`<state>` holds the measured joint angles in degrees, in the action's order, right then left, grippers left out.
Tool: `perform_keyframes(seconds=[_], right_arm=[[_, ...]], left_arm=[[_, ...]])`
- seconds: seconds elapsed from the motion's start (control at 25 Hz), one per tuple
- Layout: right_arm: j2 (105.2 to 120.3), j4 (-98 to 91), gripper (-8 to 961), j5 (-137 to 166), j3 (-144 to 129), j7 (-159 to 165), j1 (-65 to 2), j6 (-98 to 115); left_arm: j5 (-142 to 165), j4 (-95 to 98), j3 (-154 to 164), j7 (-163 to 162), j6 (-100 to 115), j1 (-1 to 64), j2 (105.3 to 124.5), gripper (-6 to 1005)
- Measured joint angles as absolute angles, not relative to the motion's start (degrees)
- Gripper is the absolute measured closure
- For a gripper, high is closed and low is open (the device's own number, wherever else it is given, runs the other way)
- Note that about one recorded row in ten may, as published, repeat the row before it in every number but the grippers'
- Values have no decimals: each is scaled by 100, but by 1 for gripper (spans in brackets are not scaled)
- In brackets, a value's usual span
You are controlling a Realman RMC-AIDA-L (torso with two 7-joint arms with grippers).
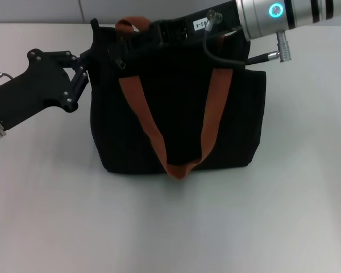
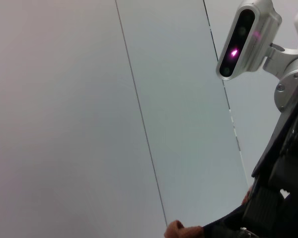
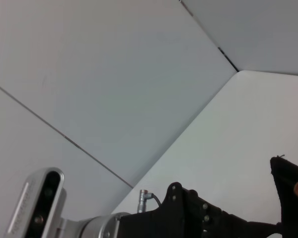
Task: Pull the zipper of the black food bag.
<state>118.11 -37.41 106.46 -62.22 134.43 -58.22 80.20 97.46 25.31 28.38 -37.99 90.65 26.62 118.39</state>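
Left gripper [image 1: 90,63]: at the bag's upper left corner, fingers against the fabric; grip not discernible.
Right gripper [image 1: 159,29]: over the bag's top edge; closure hidden.
Black food bag [image 1: 176,119]: upright, near the table's far edge.
Zipper [image 1: 123,64]: on the top track, left end.

The black food bag [image 1: 179,114] stands upright in the middle of the white table [image 1: 170,227]. The left gripper [image 1: 92,57] blocks its left upper corner, and the right arm lies across its top edge. The orange strap [image 1: 176,131] hangs over the front. The table in front and at the right is free.
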Motion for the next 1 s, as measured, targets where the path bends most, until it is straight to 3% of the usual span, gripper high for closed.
perform_keyframes(seconds=[0.4,1.0], right_arm=[[11893,-3867,469,10792,-6486,13360,-5866,7785],[11900,-4344,478,10820,-6471,13287,-5640,7945]], left_arm=[[9746,2531,2806,-3817,9143,2646,11839,951],[9747,2531,2810,-3834,9168,2609,11835,945]])
